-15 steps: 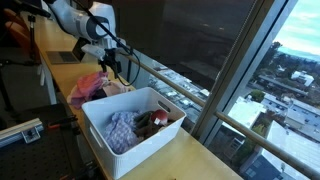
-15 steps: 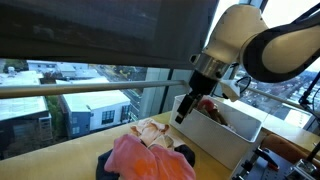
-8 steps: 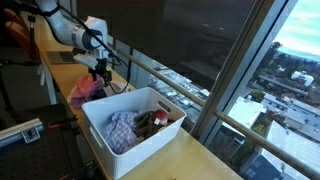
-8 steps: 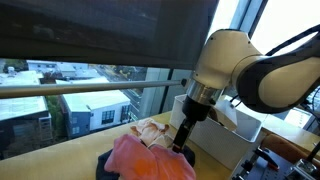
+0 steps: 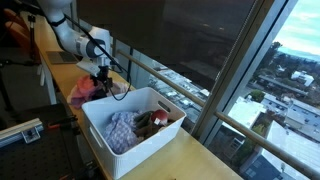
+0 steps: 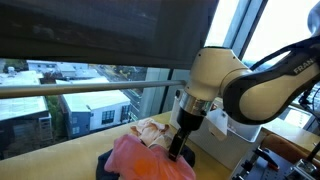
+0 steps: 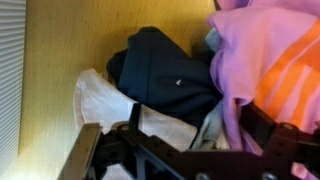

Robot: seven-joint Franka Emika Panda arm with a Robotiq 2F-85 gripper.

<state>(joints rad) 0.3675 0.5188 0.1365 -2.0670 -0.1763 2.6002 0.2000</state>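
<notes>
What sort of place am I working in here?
Probably an upper-floor office or lab: a long wooden counter runs along tall glass windows overlooking city rooftops, with a white plastic bin of clothes on it.

White rounded robot arm (image 6: 228, 85) bends down from right; black hand (image 6: 178, 150) low on crumpled pink fabric garment (image 6: 140, 163), contact unclear. Pale cream cloth (image 6: 150, 130) behind, dark navy cloth (image 6: 104, 166) at pile's left edge. White plastic bin (image 6: 225, 142) just beside pile on pale wooden counter (image 6: 45, 158). City rooftops beyond window (image 6: 60, 95).
</notes>
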